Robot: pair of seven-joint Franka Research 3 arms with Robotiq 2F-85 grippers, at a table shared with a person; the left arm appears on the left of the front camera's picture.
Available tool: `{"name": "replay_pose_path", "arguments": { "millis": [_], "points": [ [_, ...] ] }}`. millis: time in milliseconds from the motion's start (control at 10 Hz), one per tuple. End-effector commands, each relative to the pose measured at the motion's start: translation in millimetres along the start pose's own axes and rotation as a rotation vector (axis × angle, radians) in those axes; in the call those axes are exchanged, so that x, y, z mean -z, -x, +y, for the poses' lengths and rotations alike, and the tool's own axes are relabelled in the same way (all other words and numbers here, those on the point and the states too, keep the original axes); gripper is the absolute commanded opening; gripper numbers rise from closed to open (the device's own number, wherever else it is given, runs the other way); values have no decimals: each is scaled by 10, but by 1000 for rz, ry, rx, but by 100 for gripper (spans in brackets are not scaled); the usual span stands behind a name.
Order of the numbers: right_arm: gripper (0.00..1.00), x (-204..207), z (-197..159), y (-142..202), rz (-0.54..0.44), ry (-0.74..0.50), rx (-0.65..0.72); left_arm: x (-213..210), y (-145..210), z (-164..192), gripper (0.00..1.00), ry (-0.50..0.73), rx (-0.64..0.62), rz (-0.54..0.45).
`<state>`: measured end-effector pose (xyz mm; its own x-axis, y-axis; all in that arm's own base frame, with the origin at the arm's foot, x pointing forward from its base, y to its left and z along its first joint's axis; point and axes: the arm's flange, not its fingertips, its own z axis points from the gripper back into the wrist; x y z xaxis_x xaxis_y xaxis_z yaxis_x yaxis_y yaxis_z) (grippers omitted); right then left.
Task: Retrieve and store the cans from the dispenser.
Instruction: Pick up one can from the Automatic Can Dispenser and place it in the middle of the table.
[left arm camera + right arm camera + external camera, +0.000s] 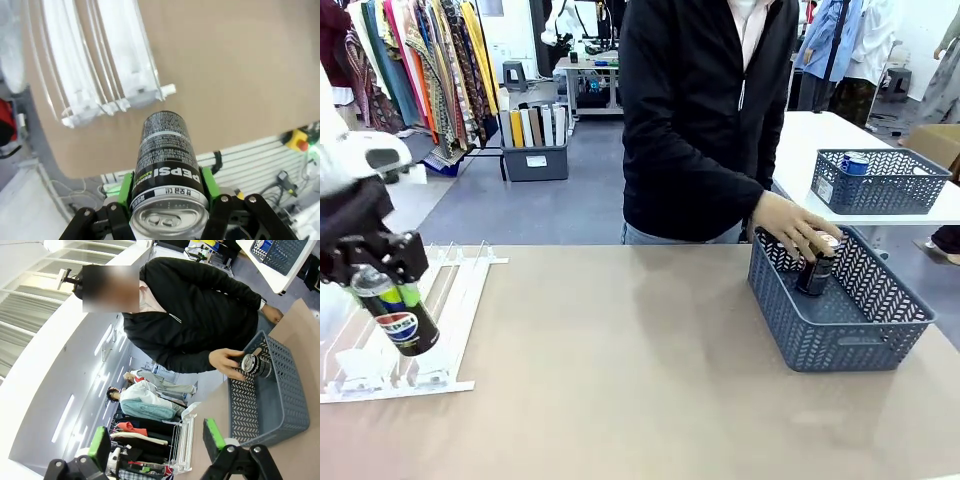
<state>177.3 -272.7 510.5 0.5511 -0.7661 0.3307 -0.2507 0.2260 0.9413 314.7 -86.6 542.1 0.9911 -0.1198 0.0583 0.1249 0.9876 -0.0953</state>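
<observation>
My left gripper [382, 280] hangs over the white sloped dispenser [450, 300] at the table's left, shut on a black Pepsi can [405, 325] that tilts down to the right. In the left wrist view the green pads clamp the can [167, 155] near its silver top, with the gripper [167, 187] above the dispenser's rail ends [100, 65]. At the right, the person's hand [798, 228] holds a dark can [815, 270] inside a grey mesh basket [840, 335]. My right gripper [156, 440] stands open with nothing between its fingers, facing that basket [280, 405] and can [255, 365].
A second mesh basket [880, 185] with a blue can [855, 162] sits on a white table behind at the right. The person in a black jacket [700, 110] stands at the far edge. Bare tan tabletop [620, 360] lies between dispenser and basket.
</observation>
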Motion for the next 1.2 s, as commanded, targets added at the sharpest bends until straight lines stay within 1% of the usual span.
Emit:
{"name": "replay_pose_path", "arguments": {
  "millis": [0, 100, 300, 400, 500, 600, 700, 800, 900, 1000, 1100],
  "points": [
    [100, 31, 12, -33, -18, -25, -27, -170, 199, 20, 0, 43, 55, -30],
    [100, 31, 12, -33, -18, -25, -27, -192, 292, 87, 0, 58, 50, -53],
    [100, 31, 12, -33, -18, -25, -27, -295, 508, 325, 0, 151, 35, -122],
    [100, 31, 12, -33, -18, -25, -27, -327, 560, 417, 0, 205, 26, -161],
    [100, 31, 12, -33, -18, -25, -27, -332, 548, 470, 0, 263, 19, -189],
    [100, 31, 12, -33, -18, -25, -27, -310, 455, 463, 0, 313, 18, -204],
    [100, 31, 12, -33, -18, -25, -27, -239, 284, 358, 0, 368, 30, -213],
    [100, 31, 12, -33, -18, -25, -27, -59, 31, 96, 0, 407, 65, -163],
    [100, 31, 12, -33, -18, -25, -27, 149, -196, -202, 0, 383, 94, -121],
    [100, 31, 12, -33, -18, -25, -27, 353, -370, -533, 0, 334, 124, -70],
    [100, 31, 12, -33, -18, -25, -27, 512, -504, -871, 0, 279, 155, -63]
  ]
}}
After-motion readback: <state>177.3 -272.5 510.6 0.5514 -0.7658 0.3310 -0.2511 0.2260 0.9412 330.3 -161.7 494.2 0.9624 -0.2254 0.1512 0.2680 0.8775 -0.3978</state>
